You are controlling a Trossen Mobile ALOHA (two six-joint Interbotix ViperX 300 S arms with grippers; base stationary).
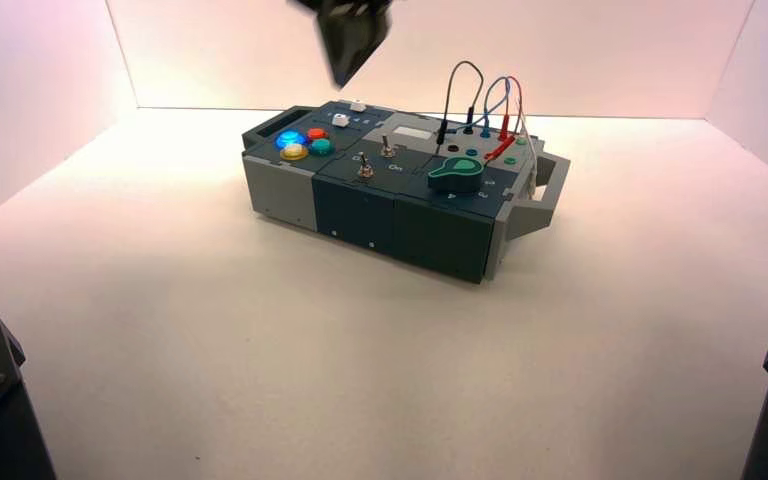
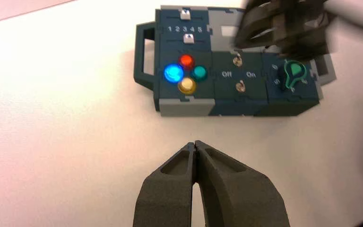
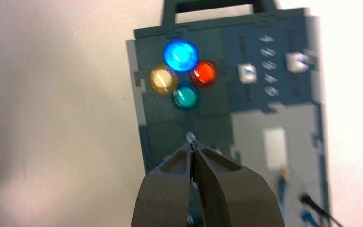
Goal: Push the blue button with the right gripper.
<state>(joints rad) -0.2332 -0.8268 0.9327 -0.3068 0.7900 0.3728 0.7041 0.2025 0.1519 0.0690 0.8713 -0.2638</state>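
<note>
The blue button glows at the box's left end, in a cluster with a red button, a yellow button and a teal-green button. My right gripper hangs in the air above the box's back left part, tip pointing down, clear of the buttons. In the right wrist view it is shut and empty, over the box's middle, with the blue button ahead of it. My left gripper is shut and empty, above the table in front of the box; the blue button shows there too.
The box also bears two metal toggle switches, a green knob, two white sliders and looped wires at its right back. Handles stick out at both ends. White walls stand around the table.
</note>
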